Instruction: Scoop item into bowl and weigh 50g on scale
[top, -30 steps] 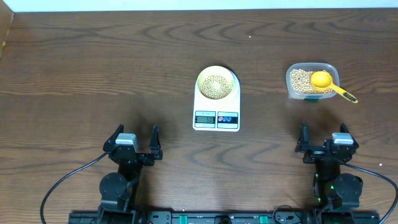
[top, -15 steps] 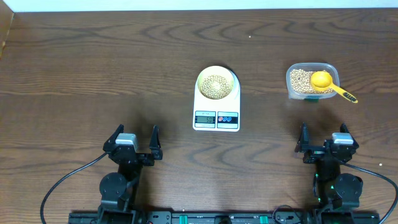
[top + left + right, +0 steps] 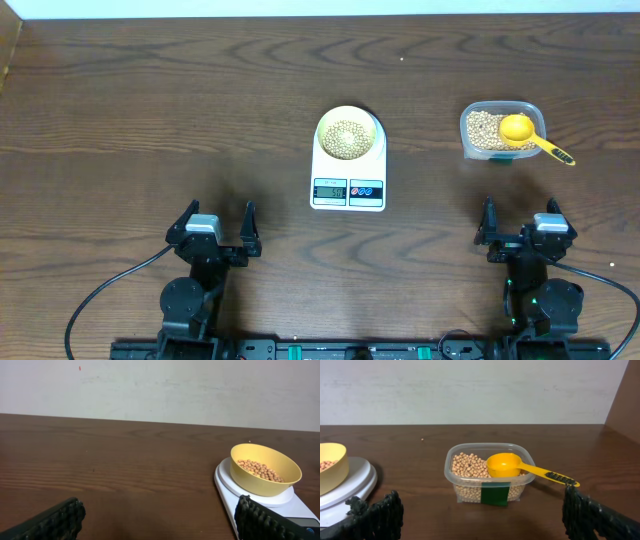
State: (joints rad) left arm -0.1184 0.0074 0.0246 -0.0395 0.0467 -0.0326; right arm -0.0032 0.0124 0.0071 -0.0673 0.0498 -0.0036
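1. Reading how things lie, we judge the scooping largely done and the weighing check in hand: the bowl (image 3: 257, 486) sits on the back of the scale (image 3: 335, 172) in the middle of the surface (image 3: 150, 100), with a shallow heap of beans (image 3: 347, 138) inside.
2. The left jaws and right jaws are both spread wide and hold nothing. Each arm is parked near the front edge, well apart from the scale and the tub (image 3: 465, 494).
3. The scoop (image 3: 517, 127) rests in the tub on the remaining beans, its handle (image 3: 556, 153) poking out over the rim toward the right.
4. The display (image 3: 330, 191) is lit, but its digits are too small for us to read, so we cannot tell whether it shows the target.
5. To do this step well, we would keep both arms off the scale and let the number settle before trusting it (any touch on the platform skews it).
6. If it reads short, we would have the right jaws take the handle near its free end, lift a part-filled scoop, and tip beans in a few at a time — never a full pour.
7. If it reads over, we would scoop a little back out. These round beans will likely roll, so low and slow over the bowl's centre is best.
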